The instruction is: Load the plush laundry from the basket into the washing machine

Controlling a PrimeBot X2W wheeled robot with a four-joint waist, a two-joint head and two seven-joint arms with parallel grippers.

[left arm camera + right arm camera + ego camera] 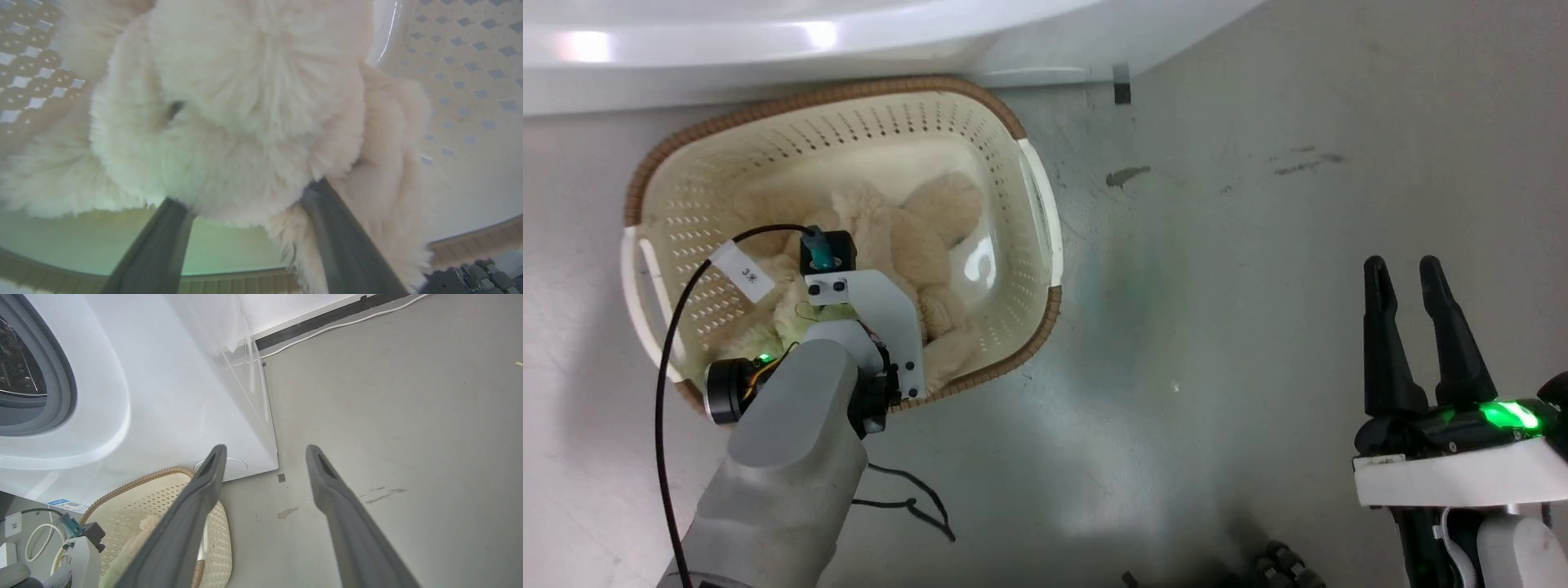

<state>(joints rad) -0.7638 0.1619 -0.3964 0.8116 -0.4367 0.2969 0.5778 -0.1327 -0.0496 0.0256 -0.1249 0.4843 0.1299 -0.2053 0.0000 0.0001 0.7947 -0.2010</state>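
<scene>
The plush laundry (931,229), a fluffy cream toy, lies in the cream basket (849,88) on the floor in front of the washing machine (768,49). My left wrist (849,327) reaches down into the basket and hides its fingers in the head view. In the left wrist view my left gripper (247,192) is open, its two fingers straddling the plush (245,102) with the tips sunk in the fur. My right gripper (1402,265) hangs open and empty over bare floor, right of the basket. The right wrist view shows the washer's grey door seal (61,375).
A black cable (915,498) loops on the grey floor below the basket. Dark stains (1127,175) and a black tape mark (1121,84) lie to its right. A white cable (339,324) runs along the wall base. Open floor stretches between basket and right gripper.
</scene>
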